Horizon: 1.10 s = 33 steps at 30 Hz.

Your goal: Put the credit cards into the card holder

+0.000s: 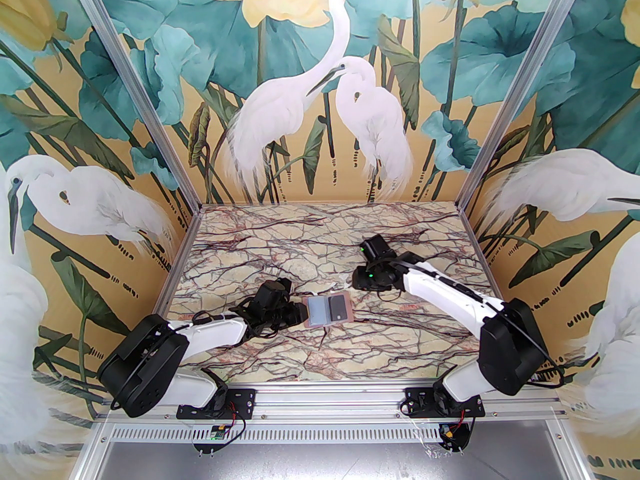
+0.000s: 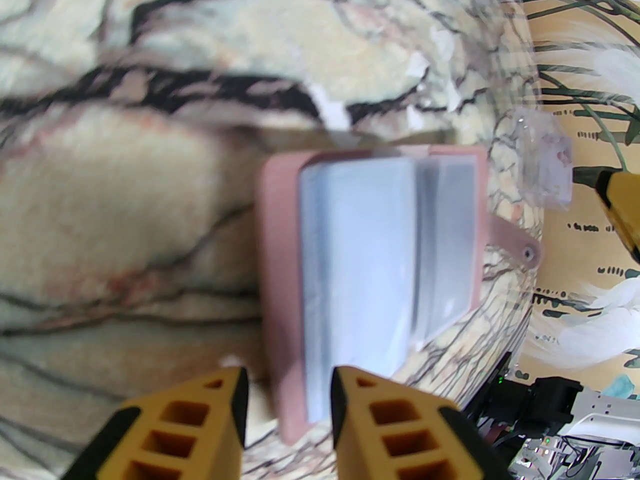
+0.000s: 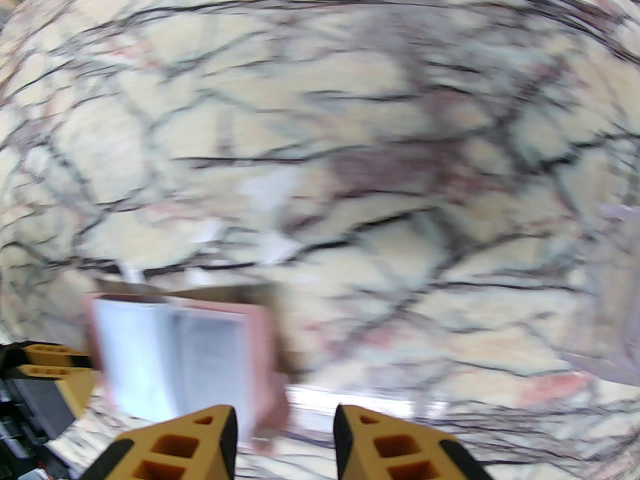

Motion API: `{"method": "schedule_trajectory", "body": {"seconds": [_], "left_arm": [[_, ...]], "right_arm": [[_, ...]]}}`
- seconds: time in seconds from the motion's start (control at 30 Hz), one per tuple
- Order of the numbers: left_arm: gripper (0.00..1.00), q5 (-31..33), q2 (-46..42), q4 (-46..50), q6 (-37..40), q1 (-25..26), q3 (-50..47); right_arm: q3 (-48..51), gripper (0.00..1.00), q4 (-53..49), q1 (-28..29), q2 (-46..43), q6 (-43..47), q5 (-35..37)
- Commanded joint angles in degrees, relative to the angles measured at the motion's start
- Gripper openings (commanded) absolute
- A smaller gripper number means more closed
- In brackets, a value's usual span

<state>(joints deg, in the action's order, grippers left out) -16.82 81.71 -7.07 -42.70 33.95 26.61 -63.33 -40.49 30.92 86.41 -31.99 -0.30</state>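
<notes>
The card holder (image 1: 328,311) lies open on the marble table, dusty pink outside with pale grey-blue sleeves, its tab and snap (image 2: 525,253) pointing away. In its right sleeve a dark card (image 1: 339,309) shows. My left gripper (image 1: 300,313) sits at the holder's left edge. In the left wrist view the left gripper (image 2: 289,383) has its jaws apart around the near corner of the card holder (image 2: 360,248), with a gap on the pink side. A see-through credit card (image 2: 545,173) sits beyond the holder. My right gripper (image 3: 285,418) is open over bare marble, just past the card holder (image 3: 170,348).
Patterned walls and aluminium posts close in the marble table (image 1: 320,238) at the back and sides. A pale translucent sheet (image 3: 610,293) shows blurred at the right edge of the right wrist view. A yellow finger (image 2: 620,208) of the right gripper hangs close to the see-through card.
</notes>
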Motion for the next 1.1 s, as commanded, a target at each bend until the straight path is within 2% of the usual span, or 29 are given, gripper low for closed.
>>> {"method": "schedule_trajectory", "body": {"seconds": [0.0,0.13,0.53,0.9,1.07], "left_arm": [[0.32,-0.59,2.39,-3.18,-0.37,-0.38,-0.29],[0.28,-0.48,3.55,-3.94,-0.24,-0.38,-0.54],[0.22,-1.81,5.05,-6.85,0.12,-0.38,-1.07],[0.21,-2.02,5.06,-7.37,0.16,-0.38,-1.47],[0.21,-1.90,4.95,-7.54,0.07,-0.39,-1.74]], "right_arm": [[1.22,0.41,-2.49,-1.75,-3.23,1.83,2.50],[2.46,0.41,-2.46,-4.27,-5.05,1.86,1.90],[5.18,0.42,-6.38,-15.01,-10.22,2.77,4.01],[6.32,0.42,-6.82,-19.63,-11.02,4.75,3.11],[5.34,0.42,-9.31,-22.19,-10.27,6.47,7.98]]}}
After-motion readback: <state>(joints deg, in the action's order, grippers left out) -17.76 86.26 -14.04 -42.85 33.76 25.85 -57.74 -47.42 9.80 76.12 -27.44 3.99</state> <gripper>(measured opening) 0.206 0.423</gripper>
